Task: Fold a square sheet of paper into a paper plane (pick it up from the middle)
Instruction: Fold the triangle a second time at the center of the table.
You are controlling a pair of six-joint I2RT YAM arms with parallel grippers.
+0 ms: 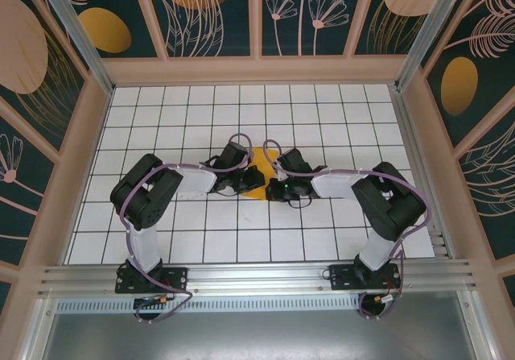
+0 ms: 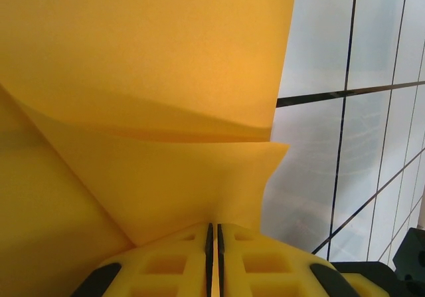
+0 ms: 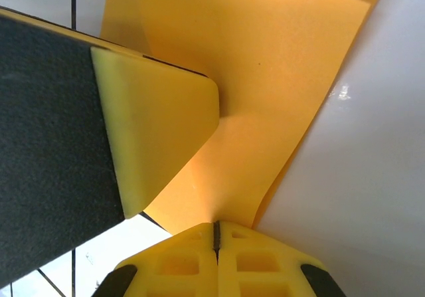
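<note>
The left hand [image 2: 214, 238] is slightly open at the square sheet of paper [image 2: 153, 58]. The right hand [image 3: 216, 232] is clamped on the same sheet. The creased sheet sits between both hands at the middle of the gridded desk [image 1: 322, 118].

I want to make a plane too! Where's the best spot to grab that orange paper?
At an edge, coming in low from the side. The orange paper is thin and floppy, so the right gripper pinches an edge.
</note>
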